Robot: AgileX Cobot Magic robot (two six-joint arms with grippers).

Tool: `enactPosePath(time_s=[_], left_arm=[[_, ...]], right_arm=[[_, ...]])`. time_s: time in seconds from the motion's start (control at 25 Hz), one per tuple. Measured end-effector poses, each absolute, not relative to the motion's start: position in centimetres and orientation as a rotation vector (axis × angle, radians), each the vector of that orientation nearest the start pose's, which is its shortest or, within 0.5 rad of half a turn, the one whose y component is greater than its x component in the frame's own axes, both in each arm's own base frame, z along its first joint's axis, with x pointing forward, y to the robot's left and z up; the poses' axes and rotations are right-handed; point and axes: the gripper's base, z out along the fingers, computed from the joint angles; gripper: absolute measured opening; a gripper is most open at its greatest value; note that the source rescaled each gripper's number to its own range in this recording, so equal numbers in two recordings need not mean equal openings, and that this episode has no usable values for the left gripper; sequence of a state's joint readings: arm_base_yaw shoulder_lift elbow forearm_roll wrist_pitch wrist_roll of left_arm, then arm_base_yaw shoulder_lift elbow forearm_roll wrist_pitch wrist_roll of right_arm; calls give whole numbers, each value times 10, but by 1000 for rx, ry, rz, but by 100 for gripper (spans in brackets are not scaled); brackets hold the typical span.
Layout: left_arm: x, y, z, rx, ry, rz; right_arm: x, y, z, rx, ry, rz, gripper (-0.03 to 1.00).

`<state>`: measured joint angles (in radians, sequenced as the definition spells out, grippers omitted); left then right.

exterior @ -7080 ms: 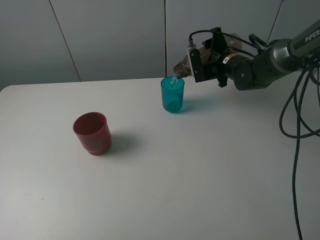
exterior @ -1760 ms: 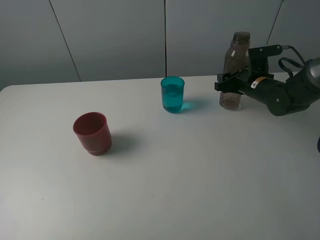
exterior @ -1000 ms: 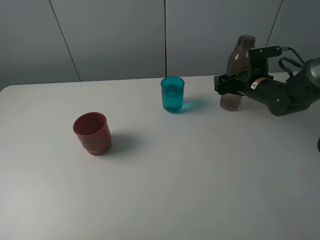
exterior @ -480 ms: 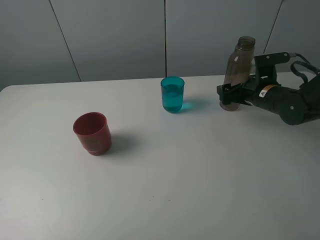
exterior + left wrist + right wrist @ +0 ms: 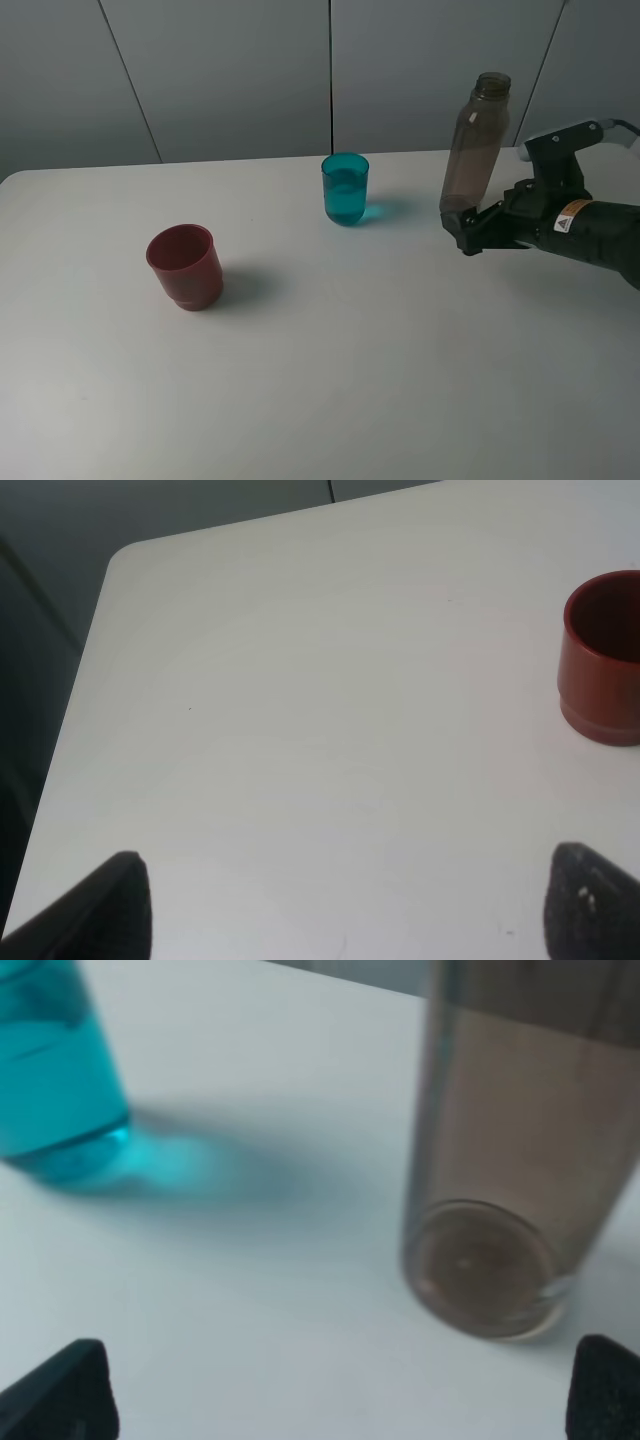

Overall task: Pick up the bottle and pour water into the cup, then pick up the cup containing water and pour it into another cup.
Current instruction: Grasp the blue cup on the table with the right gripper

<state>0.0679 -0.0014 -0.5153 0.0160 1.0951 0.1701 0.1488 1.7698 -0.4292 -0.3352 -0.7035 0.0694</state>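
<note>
Bottle: I see the bottle [image 5: 470, 150] at 2 o'clock on the table [image 5: 350, 400], base down, just behind my right gripper [image 5: 478, 226].
Axis: its long axis is near vertical but leaning; the open threaded neck points up, tipped toward 1 o'clock in the high view.
Right fingers: spread wide and holding nothing; the bottle's base stands ahead of the tips, not between them.
Left fingers: my left gripper [image 5: 355, 910] is spread wide above the table, gripping nothing.
Teal cup: the teal cup [image 5: 345, 189] is upright at 9 o'clock from the bottle, well apart, with water inside.
Red cup: the red cup [image 5: 184, 266] is upright at 8 o'clock from the bottle, farther off.
</note>
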Motion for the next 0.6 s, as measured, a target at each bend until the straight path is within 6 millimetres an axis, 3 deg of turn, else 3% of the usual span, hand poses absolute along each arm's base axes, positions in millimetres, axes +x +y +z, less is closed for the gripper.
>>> enactPosePath(time_s=[0.12, 0.36, 0.6], left_arm=[[-8, 1, 279, 104, 2063, 166], [-8, 1, 279, 102, 2063, 165], [-8, 1, 279, 102, 2063, 165]], right_arm=[[252, 75, 115, -578, 2063, 267, 92], [245, 101, 118, -599, 2036, 331, 92], [255, 129, 120, -607, 1992, 333, 92]])
